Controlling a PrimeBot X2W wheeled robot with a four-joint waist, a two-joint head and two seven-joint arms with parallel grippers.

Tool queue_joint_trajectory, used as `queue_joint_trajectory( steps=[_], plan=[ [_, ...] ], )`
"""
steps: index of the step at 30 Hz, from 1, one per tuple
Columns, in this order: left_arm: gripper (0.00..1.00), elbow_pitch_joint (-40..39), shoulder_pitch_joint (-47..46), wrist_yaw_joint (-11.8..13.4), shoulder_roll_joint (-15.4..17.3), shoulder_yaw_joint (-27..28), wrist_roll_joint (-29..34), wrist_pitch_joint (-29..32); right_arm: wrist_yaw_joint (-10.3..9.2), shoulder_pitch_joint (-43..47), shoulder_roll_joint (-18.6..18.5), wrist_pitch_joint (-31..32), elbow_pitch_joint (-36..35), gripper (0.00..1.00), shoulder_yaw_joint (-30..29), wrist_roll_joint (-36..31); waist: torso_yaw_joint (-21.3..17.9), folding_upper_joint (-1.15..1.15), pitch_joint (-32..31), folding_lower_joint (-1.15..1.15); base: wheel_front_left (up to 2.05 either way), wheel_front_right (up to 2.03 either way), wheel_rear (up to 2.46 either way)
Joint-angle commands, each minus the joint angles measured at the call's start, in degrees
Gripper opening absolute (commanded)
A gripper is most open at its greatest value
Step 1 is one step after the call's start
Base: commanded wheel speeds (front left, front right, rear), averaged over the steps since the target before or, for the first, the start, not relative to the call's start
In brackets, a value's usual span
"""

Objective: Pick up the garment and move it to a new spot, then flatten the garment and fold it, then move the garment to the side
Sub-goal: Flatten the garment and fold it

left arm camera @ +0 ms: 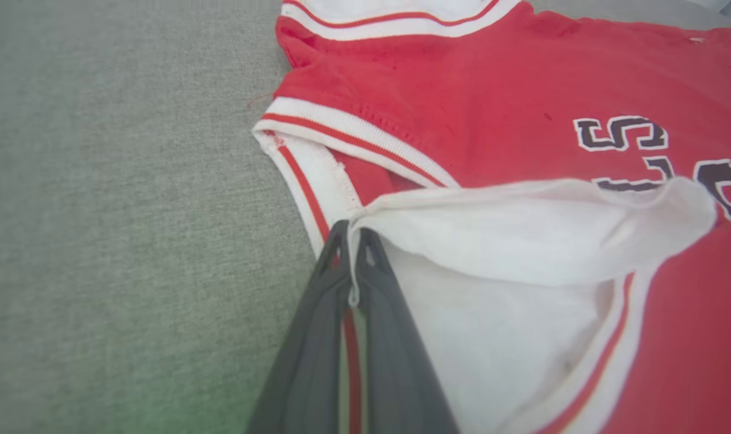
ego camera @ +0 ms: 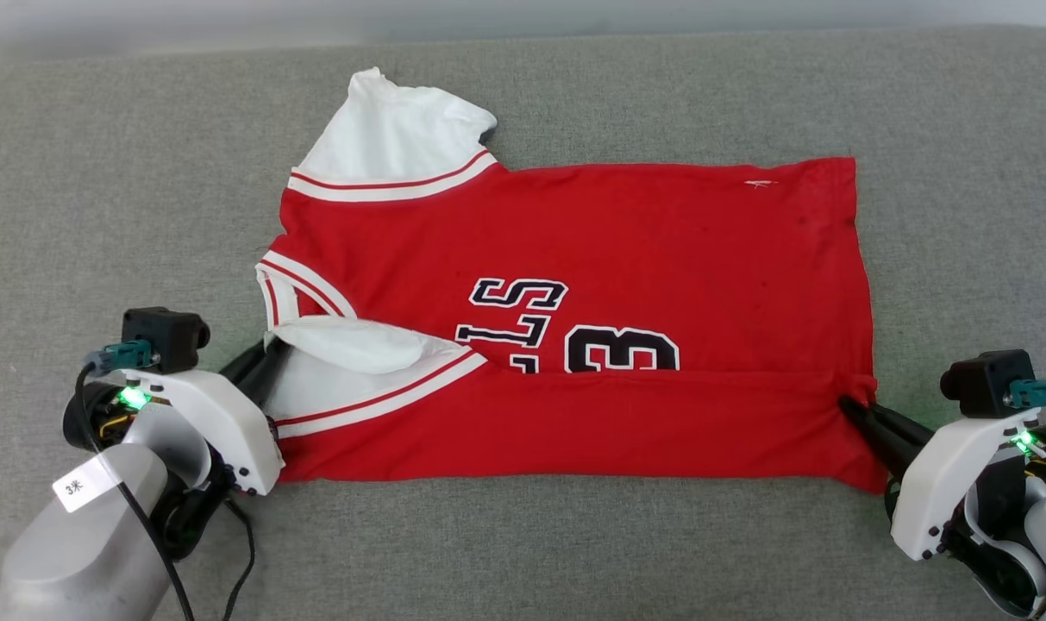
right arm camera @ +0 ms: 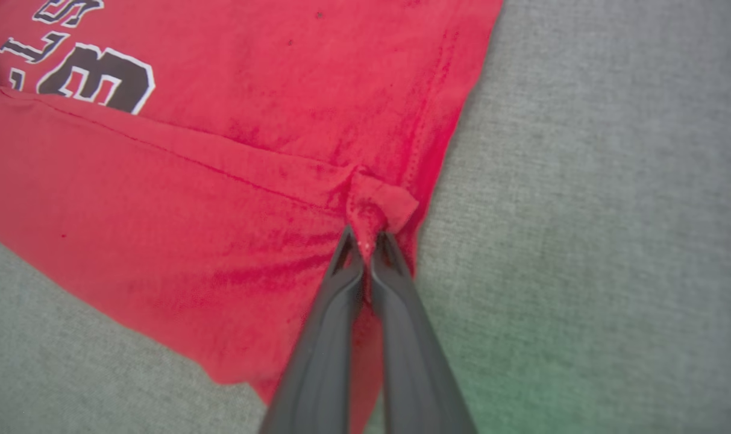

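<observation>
The garment [ego camera: 626,250], a red jersey with white sleeves and black lettering, lies spread on the grey cloth surface [ego camera: 126,172], collar end to the left. Its near long edge is folded up over the body, covering the lower half of the number. My left gripper [ego camera: 268,343] is shut on the white near sleeve's edge by the collar; the left wrist view shows the gripper [left arm camera: 353,232] pinching that white fabric [left arm camera: 522,229]. My right gripper [ego camera: 843,404] is shut on the folded hem corner at the right, where the right wrist view shows red cloth [right arm camera: 220,199] bunched between the gripper's [right arm camera: 365,236] fingertips.
The far white sleeve [ego camera: 393,138] sticks out past the garment's upper left. Bare grey cloth surrounds the garment on all sides, with wide room at left [left arm camera: 118,181], right [right arm camera: 612,181] and in front.
</observation>
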Motion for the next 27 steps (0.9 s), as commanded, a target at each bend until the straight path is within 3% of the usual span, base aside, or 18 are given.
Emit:
queue_joint_trajectory(
  steps=[1, 2, 3, 4, 11, 17, 27],
  plan=[
    [0.00, 0.8, -0.8, 0.0, 0.0, -0.2, 0.2, -0.5, -0.09, -0.1, 0.6, -0.1, 0.7, 0.00, 0.4, 0.3, 0.1, 0.00, -0.3, 0.00, 0.00, 0.00, 0.00],
    [0.47, 1.7, -1.0, 0.0, -0.3, -0.5, 0.4, -0.7, -0.09, -0.1, 0.7, -0.1, 0.8, 0.28, 0.3, 0.5, 0.1, 0.00, -0.6, 0.00, 0.00, 0.00, 0.00],
    [1.00, 2.6, -1.6, 0.0, -0.4, -0.6, 0.8, -1.3, -0.09, -0.2, 0.8, -0.2, 0.9, 0.84, 0.1, 0.4, 0.1, 0.00, -1.0, 0.00, 0.00, 0.00, 0.00],
    [1.00, 3.2, -2.0, 0.0, -0.6, -0.6, 1.0, -1.9, -0.09, -0.2, 0.9, -0.4, 0.9, 1.00, -0.1, 0.4, 0.2, 0.00, -1.4, 0.00, 0.00, 0.00, 0.00],
    [1.00, 6.0, -3.5, 0.0, -0.2, -1.7, 1.5, -3.0, -0.08, 1.2, 1.2, -1.4, -0.3, 1.00, -1.7, 0.4, 0.9, 0.00, -4.7, 0.00, 0.00, 0.00, 0.00],
    [1.00, 4.7, -4.3, 0.0, 1.5, -3.0, 0.4, 0.0, -0.08, 2.8, 0.7, -1.1, -2.1, 1.00, -3.5, -0.3, 1.7, 0.00, -7.5, 0.00, 0.00, 0.00, 0.00],
    [1.00, -5.4, -7.4, 0.0, 7.4, -9.0, -6.8, 20.5, -0.08, 5.2, 1.2, 0.5, -4.7, 1.00, -7.1, -1.9, 3.3, 0.00, -10.0, 0.00, 0.00, 0.00, 0.00]
  ],
)
